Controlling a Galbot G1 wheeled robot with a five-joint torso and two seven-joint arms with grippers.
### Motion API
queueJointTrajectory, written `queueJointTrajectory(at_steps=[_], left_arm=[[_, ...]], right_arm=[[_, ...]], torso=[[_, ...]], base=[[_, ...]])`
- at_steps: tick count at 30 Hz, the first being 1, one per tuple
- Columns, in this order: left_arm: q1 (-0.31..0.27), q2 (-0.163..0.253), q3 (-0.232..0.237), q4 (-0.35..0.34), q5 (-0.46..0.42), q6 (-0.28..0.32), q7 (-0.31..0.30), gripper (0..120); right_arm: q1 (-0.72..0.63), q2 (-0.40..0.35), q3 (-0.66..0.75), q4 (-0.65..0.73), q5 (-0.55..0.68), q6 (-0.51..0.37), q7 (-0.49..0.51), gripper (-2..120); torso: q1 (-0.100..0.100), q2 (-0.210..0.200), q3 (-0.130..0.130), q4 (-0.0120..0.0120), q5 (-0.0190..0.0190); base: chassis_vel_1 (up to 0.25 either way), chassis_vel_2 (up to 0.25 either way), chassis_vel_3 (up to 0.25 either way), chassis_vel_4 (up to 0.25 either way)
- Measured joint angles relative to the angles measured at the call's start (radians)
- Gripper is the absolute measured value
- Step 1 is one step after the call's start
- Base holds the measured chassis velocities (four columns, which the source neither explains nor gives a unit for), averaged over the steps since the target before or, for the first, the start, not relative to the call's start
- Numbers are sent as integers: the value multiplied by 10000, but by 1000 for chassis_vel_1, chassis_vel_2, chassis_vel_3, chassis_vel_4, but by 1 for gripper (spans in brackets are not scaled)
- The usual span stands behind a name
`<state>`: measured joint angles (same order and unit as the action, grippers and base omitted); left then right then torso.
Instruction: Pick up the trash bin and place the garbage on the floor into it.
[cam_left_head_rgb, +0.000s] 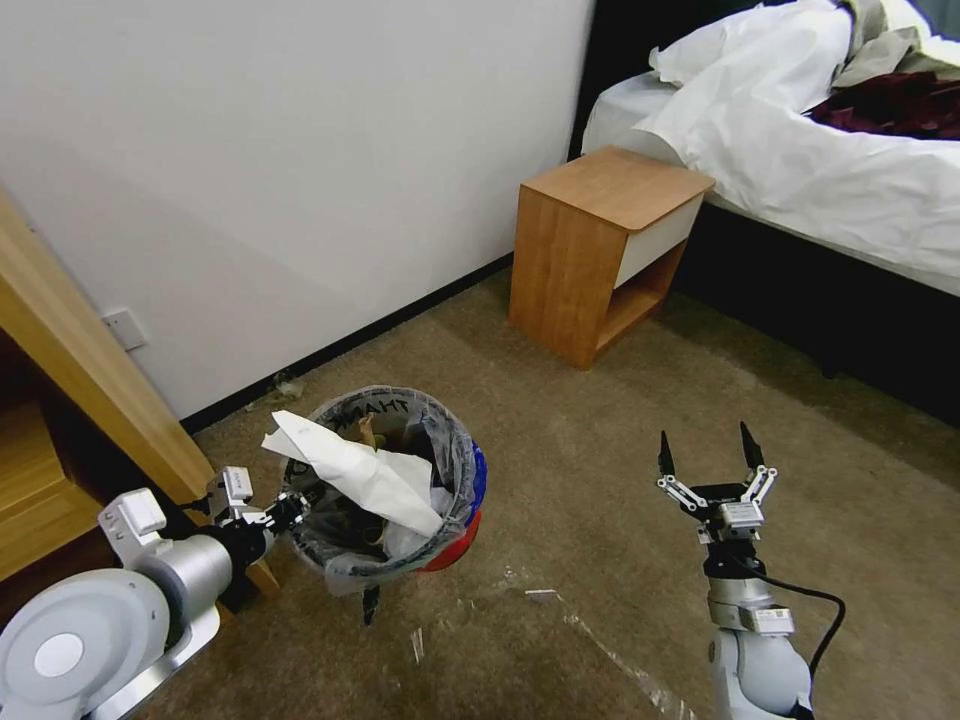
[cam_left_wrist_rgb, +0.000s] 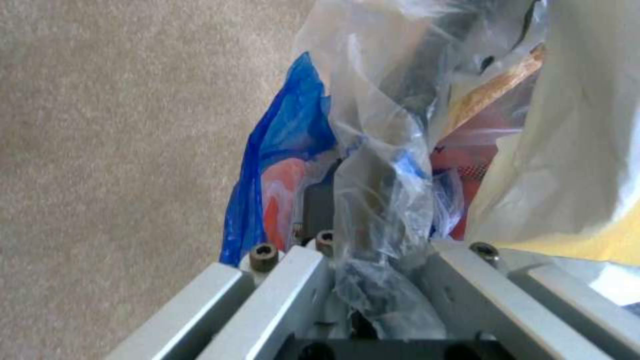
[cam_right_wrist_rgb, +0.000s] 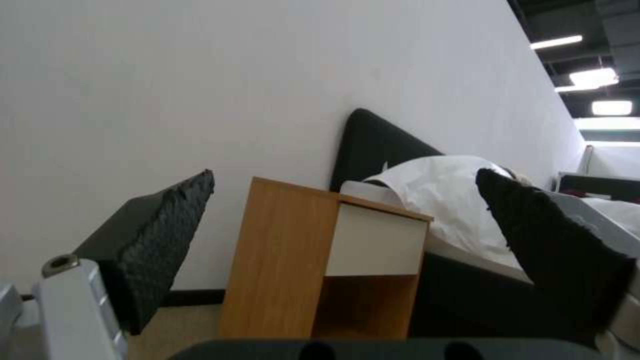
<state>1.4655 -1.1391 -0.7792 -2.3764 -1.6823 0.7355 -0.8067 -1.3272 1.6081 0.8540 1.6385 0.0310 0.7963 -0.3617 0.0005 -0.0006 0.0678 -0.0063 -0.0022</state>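
The left gripper pinches the rim of the trash bin, with the clear bag bunched between its fingers, so the bin hangs tipped, most likely held up off the floor. White paper and other garbage poke out of the top. The right gripper is spread wide with nothing in it, waiting out in front over bare carpet. There is lots of open floor in the middle. A wooden cabinet stands close on the left, and a bedside table and bed sit farther back.
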Motion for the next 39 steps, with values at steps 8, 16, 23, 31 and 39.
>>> queueJointTrajectory(at_steps=[8,16,23,31,39], left_arm=[[-15,10,-9,-1,4,0,4,0],[-15,1,-9,12,18,0,8,0],[-7,26,-12,19,24,0,9,0],[-11,42,-24,44,11,0,-3,0],[-9,68,-41,46,-45,0,-22,0]], right_arm=[[24,0,11,-56,-56,10,-10,100],[48,0,-10,-124,-57,75,0,100],[69,0,-14,-131,-32,76,28,100],[83,0,-166,-228,87,102,366,100],[150,0,-196,-302,-69,105,601,100]], torso=[[0,0,0,0,1],[0,0,0,1,0],[0,0,0,0,0],[0,0,1,1,-1],[0,0,0,1,0]], base=[[-76,75,86,-80],[-82,71,66,-80],[-82,71,76,-78],[-36,42,33,-38],[0,0,0,0]])
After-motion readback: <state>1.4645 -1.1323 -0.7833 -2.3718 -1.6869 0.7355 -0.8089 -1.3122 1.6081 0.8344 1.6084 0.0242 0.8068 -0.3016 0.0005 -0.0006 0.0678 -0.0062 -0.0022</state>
